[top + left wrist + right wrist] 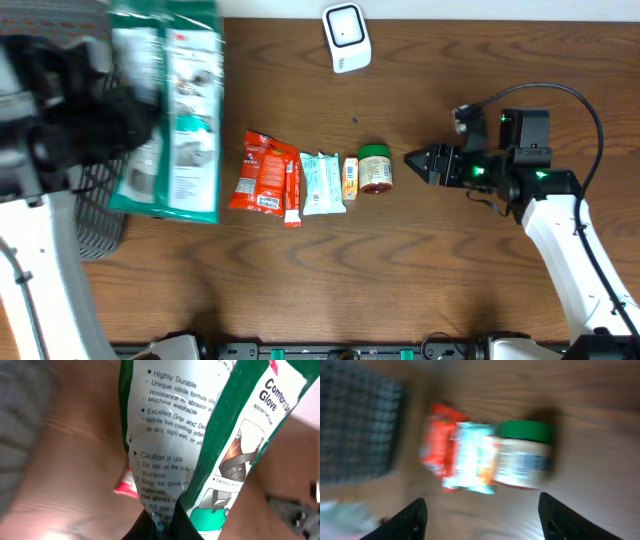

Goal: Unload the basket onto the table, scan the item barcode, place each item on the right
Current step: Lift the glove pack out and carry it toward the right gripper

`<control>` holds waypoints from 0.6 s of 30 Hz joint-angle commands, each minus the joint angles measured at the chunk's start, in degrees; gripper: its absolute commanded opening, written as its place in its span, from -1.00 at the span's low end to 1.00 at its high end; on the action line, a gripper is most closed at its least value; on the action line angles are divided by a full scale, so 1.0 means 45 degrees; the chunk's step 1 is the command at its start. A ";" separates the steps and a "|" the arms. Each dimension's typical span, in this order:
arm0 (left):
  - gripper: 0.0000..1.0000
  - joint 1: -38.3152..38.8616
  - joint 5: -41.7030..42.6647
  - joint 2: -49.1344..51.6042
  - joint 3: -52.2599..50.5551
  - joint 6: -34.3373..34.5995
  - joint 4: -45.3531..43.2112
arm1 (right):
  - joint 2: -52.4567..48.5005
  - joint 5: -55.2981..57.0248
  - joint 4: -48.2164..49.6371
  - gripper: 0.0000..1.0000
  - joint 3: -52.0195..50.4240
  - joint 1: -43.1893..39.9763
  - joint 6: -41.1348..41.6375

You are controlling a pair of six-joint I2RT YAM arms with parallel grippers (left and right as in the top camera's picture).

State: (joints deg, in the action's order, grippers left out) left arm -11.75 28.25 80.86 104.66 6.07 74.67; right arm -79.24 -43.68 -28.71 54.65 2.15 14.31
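Wooden table [400, 280], scanner [346, 38] (overhead only), glove pack [200, 435]

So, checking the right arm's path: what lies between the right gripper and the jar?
Nothing: in the overhead view, only bare table separates the right gripper from the jar.

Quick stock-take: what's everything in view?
glove package: one, green and white, held up at the table's left
scanner: one, white, far edge, centre
basket: one, black mesh, left edge
red packets: at least two, red, row's left end
pale packets: one or two, light blue, beside those
small packet: one, orange, next to the jar
jar: one, green lid, row's right end
table: one, brown wood
left fingers: shut on the glove package
right fingers: open, empty, facing the jar
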 commanded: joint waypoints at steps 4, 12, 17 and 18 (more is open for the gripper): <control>-0.85 0.2239 0.0296 0.0573 -0.1132 0.0457 -0.0461 | 0.0024 -0.4741 0.1297 0.38 0.0165 0.1234 -0.0029; -0.85 0.4172 0.0306 0.1243 -0.1593 0.1656 -0.1447 | 0.0024 -0.4634 0.4852 0.38 0.0165 0.3186 0.2501; -0.85 0.5119 0.0389 0.1287 -0.1593 0.2511 -0.1676 | 0.0024 -0.3677 0.6343 0.39 0.0165 0.3721 0.3866; -0.85 0.5226 0.0588 0.1287 -0.1593 0.2545 -0.1681 | 0.0024 -0.3419 0.6343 0.39 0.0165 0.3789 0.3871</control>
State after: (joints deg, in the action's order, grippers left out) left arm 10.46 28.84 86.87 97.41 14.55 67.20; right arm -79.24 -61.65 -0.56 54.70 18.31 26.96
